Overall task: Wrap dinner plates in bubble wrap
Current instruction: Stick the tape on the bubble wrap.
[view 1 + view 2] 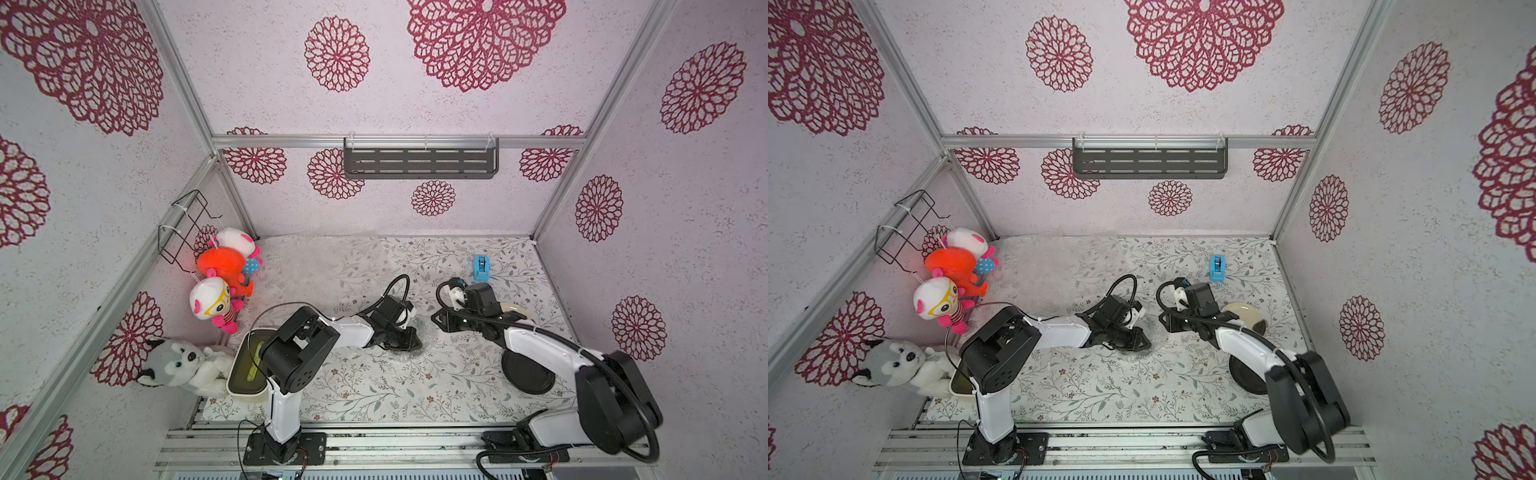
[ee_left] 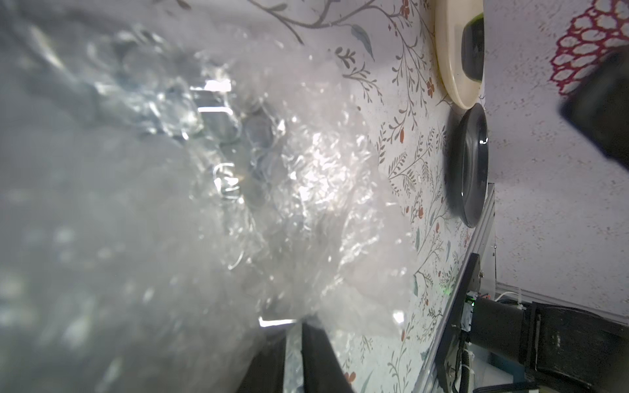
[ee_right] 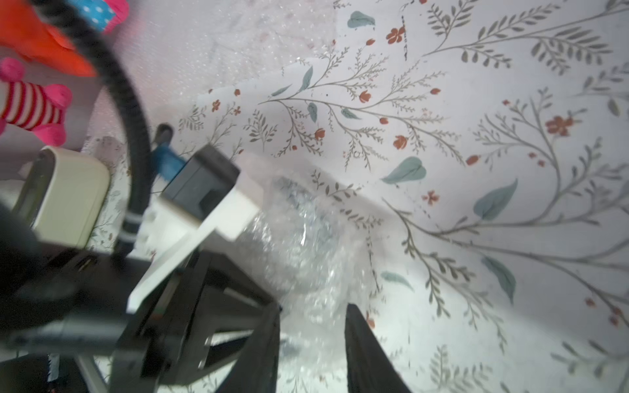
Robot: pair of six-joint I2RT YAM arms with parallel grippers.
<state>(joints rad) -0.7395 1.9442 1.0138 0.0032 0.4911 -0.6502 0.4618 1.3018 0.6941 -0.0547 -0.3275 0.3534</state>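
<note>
The left gripper (image 1: pixel 405 338) sits at mid-table, its jaws nearly together and pinching crumpled wrap (image 1: pixel 428 351), which billows over most of the left wrist view (image 2: pixel 306 190). The right gripper (image 1: pixel 436 322) faces it from just beside. In its wrist view its fingers (image 3: pixel 360 337) stand apart, with wrap showing in the gap but not gripped. No dark curved edge shows through the bundle in either top view. A second sheet (image 1: pixel 299 266) lies flat over the back left corner, its edge running up to the back wall (image 1: pixel 374 208) and beside the toys (image 1: pixel 220 266). The black plate (image 1: pixel 530 374) rests near the right wall (image 1: pixel 623 291), partly under the right forearm. The cream plate (image 1: pixel 1246 313) lies just behind it, also part hidden by that arm; whether the two rims touch I cannot tell. The tape dispenser (image 1: pixel 481 268) stands upright toward the back right, well apart from both grippers. The tub (image 1: pixel 245 374) sits at the front left, touching the left arm's base link in a top view. Bare cloth on the table (image 1: pixel 374 390) spans the front between the two arms, ending at the front rail (image 1: pixel 395 440).
</note>
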